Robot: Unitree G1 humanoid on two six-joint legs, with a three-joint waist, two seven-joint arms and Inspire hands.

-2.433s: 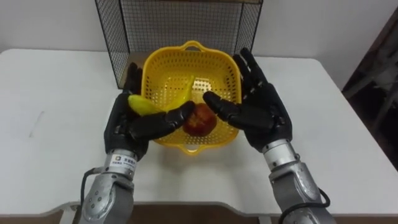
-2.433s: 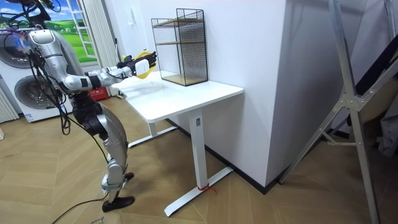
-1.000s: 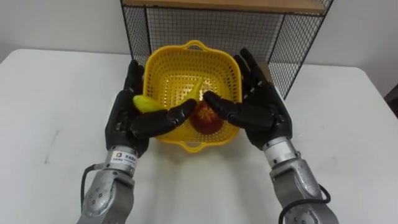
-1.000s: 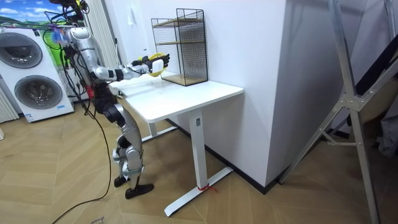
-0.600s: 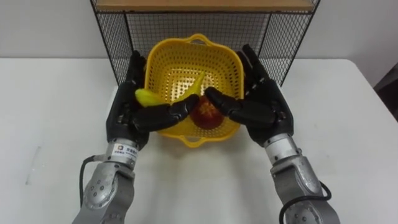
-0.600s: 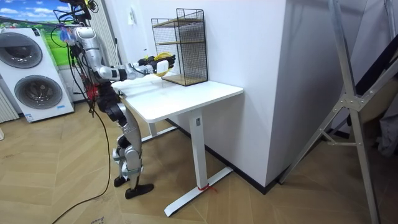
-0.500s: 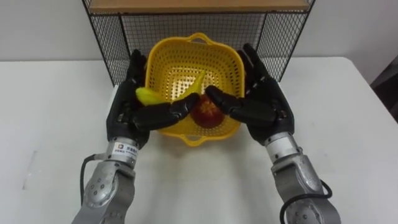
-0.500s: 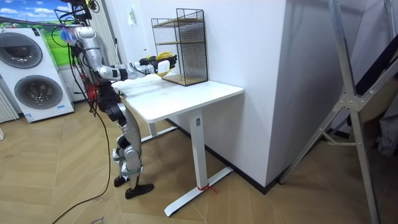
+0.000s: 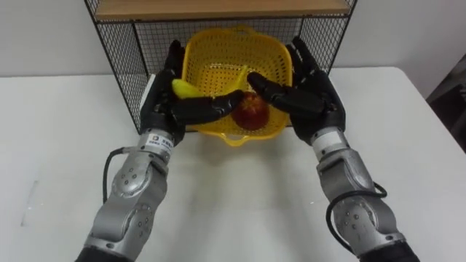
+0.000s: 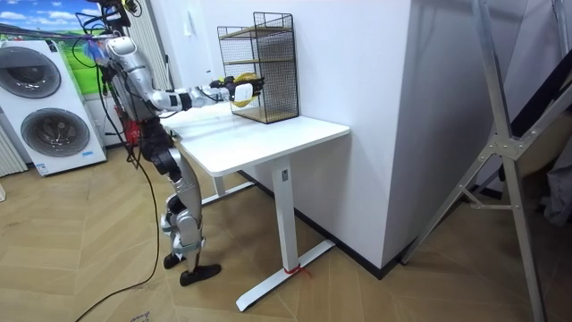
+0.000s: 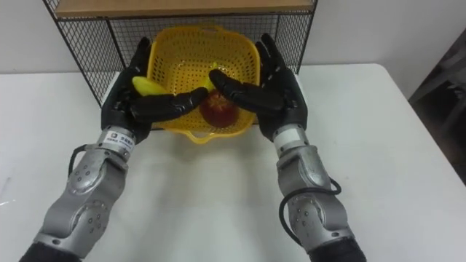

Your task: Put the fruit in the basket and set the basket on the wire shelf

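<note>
A yellow mesh basket [image 9: 237,62] is held off the white table [image 9: 233,189], its far half inside the lower opening of the black wire shelf [image 9: 116,51]. In it lie a yellow banana [image 9: 186,89] and a red apple [image 9: 251,115]. My left hand [image 9: 164,109] lies flat against the basket's left side and my right hand [image 9: 317,98] against its right side. On both hands the fingers are straight and the thumbs reach over the front rim. In the room view the basket [image 10: 241,92] sits at the shelf's [image 10: 264,67] open side.
A wooden board [image 9: 218,7] tops the lower shelf opening just above the basket. The shelf stands at the table's far edge against the wall. The robot stands at the table's long front side, on the room view's left, arms stretched forward.
Both hands have carried the basket forward, from in front of the shelf into its lower opening. The robot has stepped up to the table and stretched its arms.
</note>
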